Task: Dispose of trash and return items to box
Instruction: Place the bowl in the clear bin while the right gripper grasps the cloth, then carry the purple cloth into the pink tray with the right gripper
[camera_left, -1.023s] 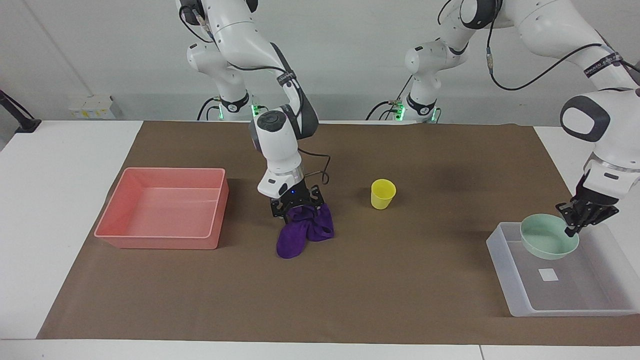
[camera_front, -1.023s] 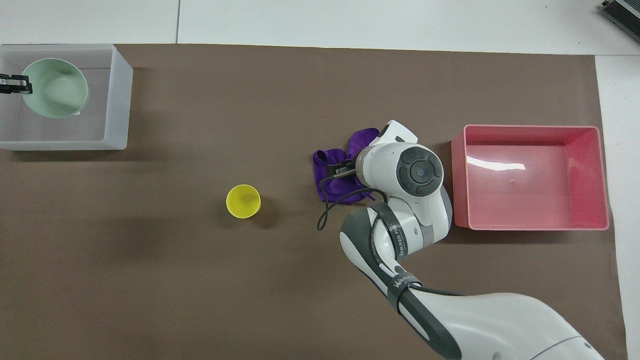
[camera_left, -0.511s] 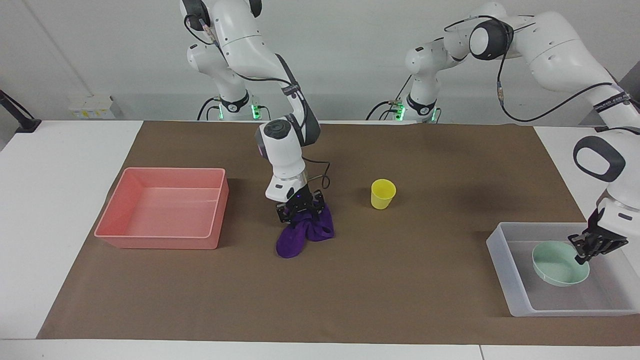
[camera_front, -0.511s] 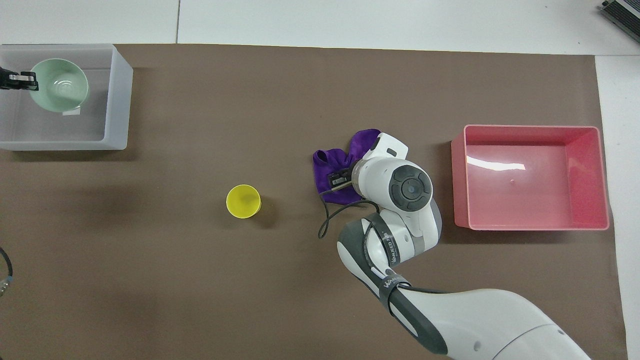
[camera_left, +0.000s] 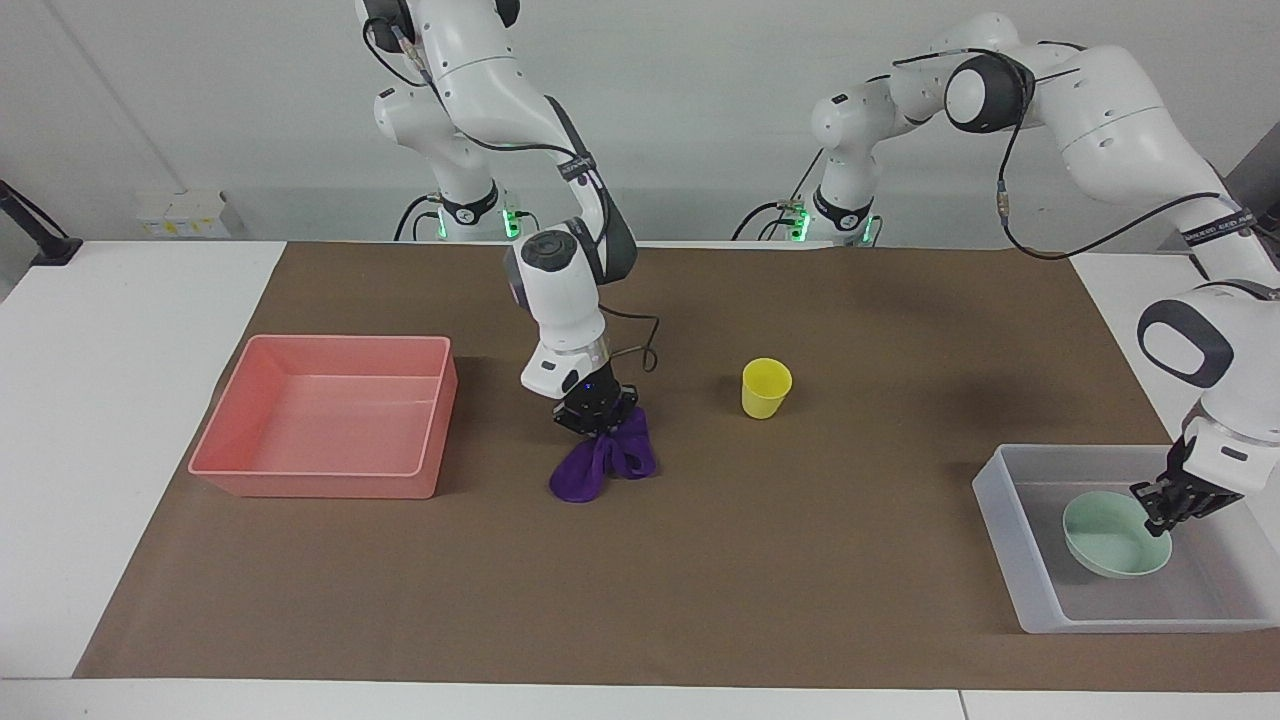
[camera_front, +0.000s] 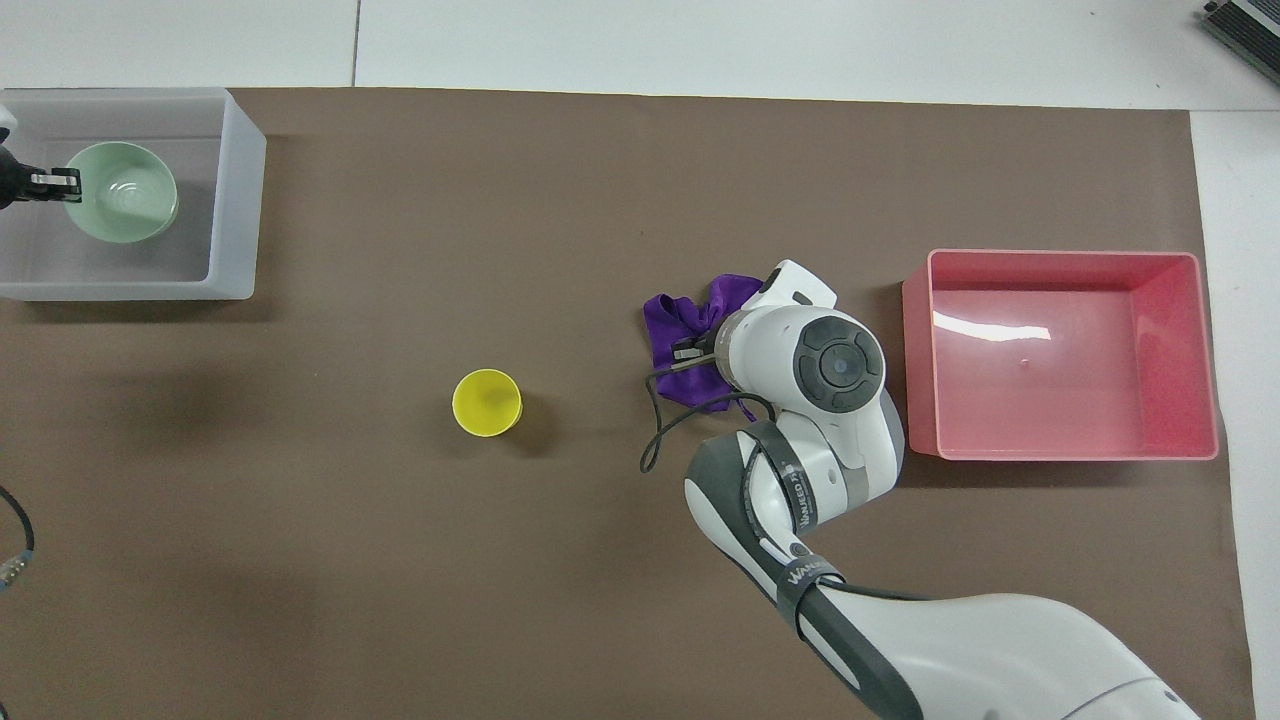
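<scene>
Right tool (camera_left: 597, 416) pinches the purple cloth (camera_left: 600, 465), bunched upward.

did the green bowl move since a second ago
Yes. The green bowl, held by the left gripper, went down into the whitish tray.

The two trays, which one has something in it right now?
The translucent whitish tray holds the mint-green bowl; the pink tray holds nothing.

Open brown desk (camera_left: 800, 560) between yellow cup (camera_left: 766, 387) and translucent box (camera_left: 1010, 540); passage free there. Right end effector (camera_left: 597, 418) and gathered purple cloth (camera_left: 603, 462) block the gap between cup and pink tray (camera_left: 325, 480). Left end effector (camera_left: 1166, 500) and mint bowl (camera_left: 1110, 530) are in the box.
</scene>
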